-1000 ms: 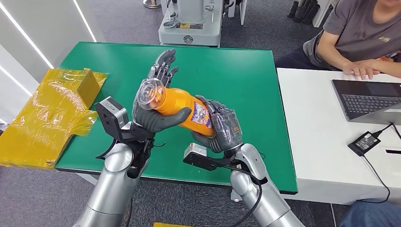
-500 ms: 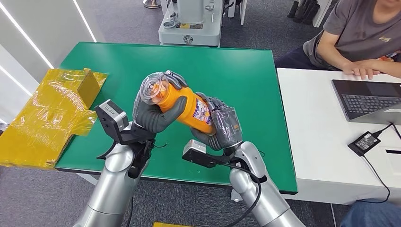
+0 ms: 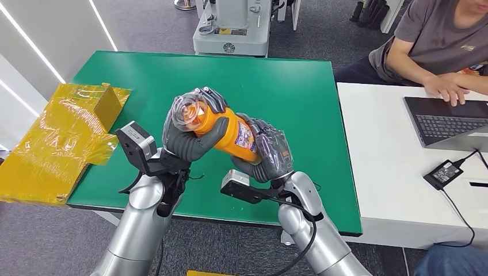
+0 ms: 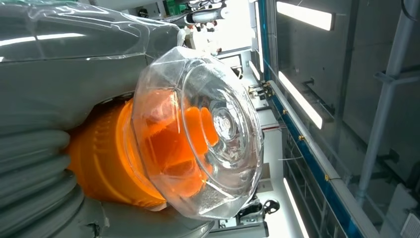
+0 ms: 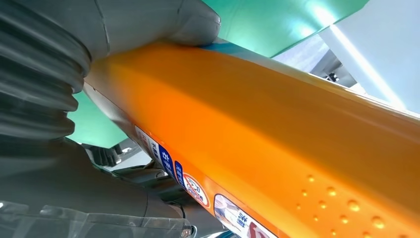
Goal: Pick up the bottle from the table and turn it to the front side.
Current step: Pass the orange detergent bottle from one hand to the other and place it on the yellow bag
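Bottle (image 3: 225, 131), orange with a clear domed cap (image 3: 187, 111) and a printed label (image 3: 245, 137), is lifted above the green surface (image 3: 276, 86) and held between both of our hands. It lies tilted, cap end up and toward our left. Our left hand (image 3: 190, 129) is wrapped around the neck end just under the cap, fingers curled over the top and thumb pressed underneath. Our right hand (image 3: 267, 152) is closed around the base end, fingers folded over the label side. In our left wrist view the clear cap (image 4: 208, 129) sits close against the grey thumb, with the orange neck inside it. A crumpled yellow wrapping (image 3: 57, 138) lies off the surface's left edge. At a white desk (image 3: 391, 172) to our right, a seated person (image 3: 431, 46) rests a hand on a laptop (image 3: 449, 121).
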Controlling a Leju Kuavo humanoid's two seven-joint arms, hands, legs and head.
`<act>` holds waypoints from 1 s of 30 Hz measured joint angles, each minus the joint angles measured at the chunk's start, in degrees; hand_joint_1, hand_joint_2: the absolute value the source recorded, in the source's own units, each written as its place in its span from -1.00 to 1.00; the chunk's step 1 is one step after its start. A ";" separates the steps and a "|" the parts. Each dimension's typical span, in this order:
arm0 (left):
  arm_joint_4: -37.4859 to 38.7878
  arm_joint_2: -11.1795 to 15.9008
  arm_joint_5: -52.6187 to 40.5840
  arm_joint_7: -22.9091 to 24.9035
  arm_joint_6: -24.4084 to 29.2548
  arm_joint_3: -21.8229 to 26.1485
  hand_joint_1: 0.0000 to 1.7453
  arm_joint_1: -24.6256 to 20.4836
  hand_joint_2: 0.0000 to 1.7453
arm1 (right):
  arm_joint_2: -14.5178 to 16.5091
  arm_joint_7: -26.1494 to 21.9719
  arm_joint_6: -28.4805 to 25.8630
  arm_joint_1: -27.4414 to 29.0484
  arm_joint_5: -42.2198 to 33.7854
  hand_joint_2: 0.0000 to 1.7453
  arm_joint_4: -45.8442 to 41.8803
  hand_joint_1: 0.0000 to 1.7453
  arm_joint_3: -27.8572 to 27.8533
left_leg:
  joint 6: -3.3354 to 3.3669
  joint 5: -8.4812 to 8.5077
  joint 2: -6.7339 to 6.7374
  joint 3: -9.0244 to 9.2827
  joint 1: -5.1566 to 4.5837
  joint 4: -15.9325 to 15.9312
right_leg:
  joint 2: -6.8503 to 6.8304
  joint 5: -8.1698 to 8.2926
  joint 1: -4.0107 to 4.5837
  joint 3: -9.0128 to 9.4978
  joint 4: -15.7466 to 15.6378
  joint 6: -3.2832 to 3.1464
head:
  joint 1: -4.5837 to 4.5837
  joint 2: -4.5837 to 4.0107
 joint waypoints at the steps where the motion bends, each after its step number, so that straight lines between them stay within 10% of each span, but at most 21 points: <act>1: 0.00 0.00 -0.04 0.00 0.01 0.00 1.00 0.01 1.00 | 0.00 0.04 -0.05 0.02 -0.05 1.00 -0.09 -0.35 -0.05 | 0.00 0.00 0.00 0.00 0.00 0.00 | 0.00 0.00 0.00 0.00 0.00 0.00 | 0.00 0.00; 3: 0.00 -0.01 -0.25 -0.01 0.05 0.00 1.00 0.03 1.00 | 0.00 0.30 -0.14 0.14 -0.10 1.00 -0.44 -1.00 -0.15 | 0.00 0.00 0.00 0.00 0.00 0.00 | 0.00 0.00 0.00 0.00 0.00 0.00 | 0.00 0.00; 21: -0.01 0.09 -0.63 0.20 1.63 0.29 1.00 0.42 1.00 | 0.00 0.15 -3.25 3.42 -4.95 1.00 -6.77 -1.00 -0.13 | 0.00 0.00 -0.01 0.00 0.00 0.00 | -0.01 0.00 0.00 0.00 0.00 0.00 | -0.01 0.00; 30: -0.37 0.40 -0.59 0.35 3.67 1.08 1.00 2.04 1.00 | 0.14 -9.00 -11.48 7.98 -25.04 1.00 -19.22 -1.00 -0.47 | 0.00 -0.01 -0.01 -0.01 0.00 -0.01 | -0.01 -0.01 0.00 -0.01 -0.01 0.00 | -0.01 0.00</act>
